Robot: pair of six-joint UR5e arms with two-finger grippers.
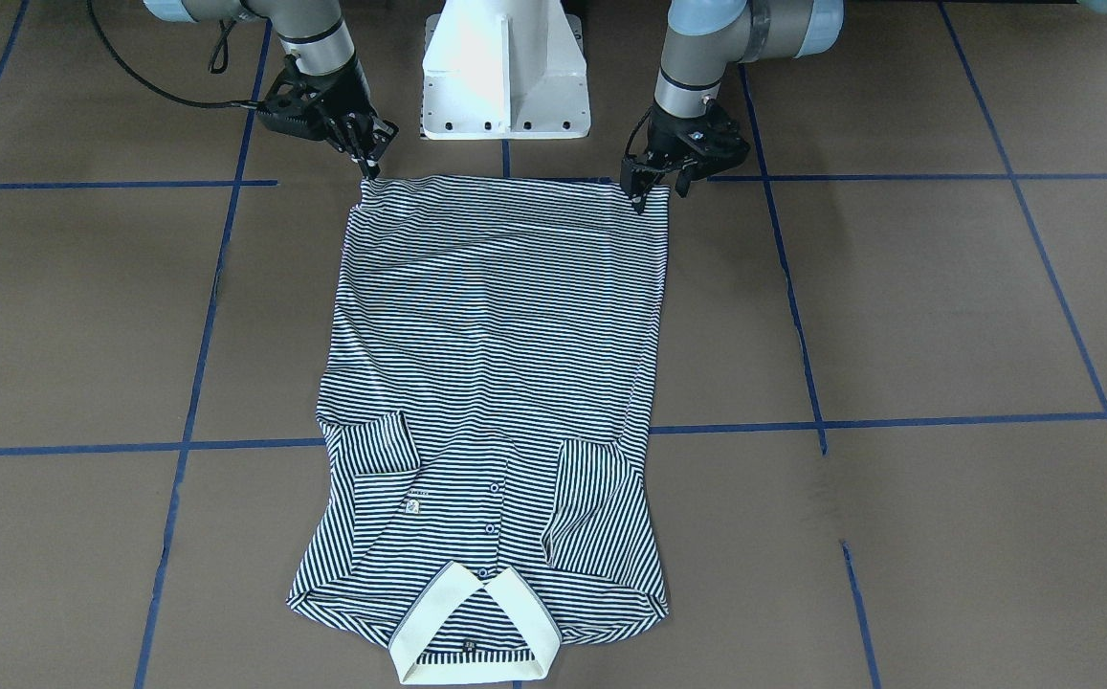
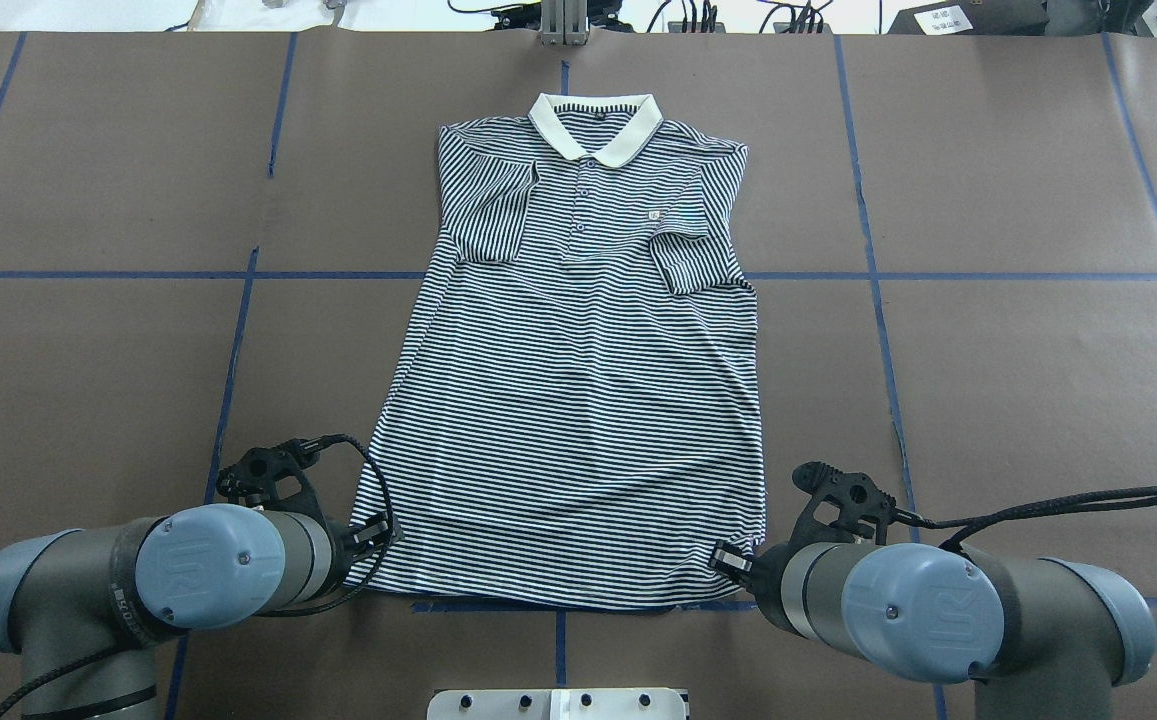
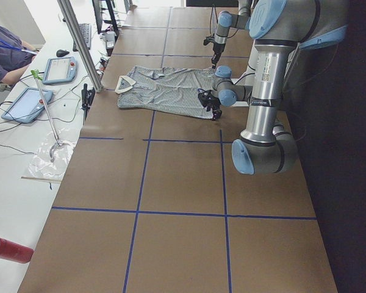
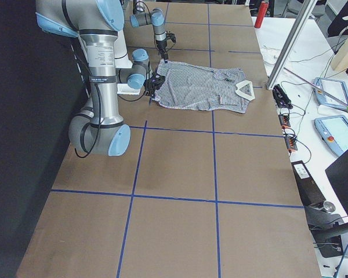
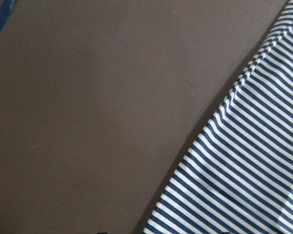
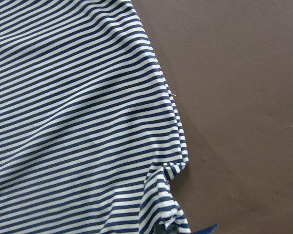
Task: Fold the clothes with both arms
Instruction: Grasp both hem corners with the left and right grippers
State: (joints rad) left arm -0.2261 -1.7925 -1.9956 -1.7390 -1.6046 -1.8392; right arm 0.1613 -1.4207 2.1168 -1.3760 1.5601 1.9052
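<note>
striped polo shirt (image 1: 496, 364) lies flat on table (image 1: 945, 306).

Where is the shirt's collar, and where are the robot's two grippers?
collar (image 2: 638, 130): overhead view, on a cream flap.
left gripper (image 1: 658, 188): front-facing view, midway between its fingertips.
right gripper (image 1: 368, 167): front-facing view, midway between its fingertips.

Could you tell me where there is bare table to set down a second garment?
Wide bare table lies on either side of the polo shirt. It is crowded along the hem, where the left gripper, right gripper and white pedestal stand.
</note>
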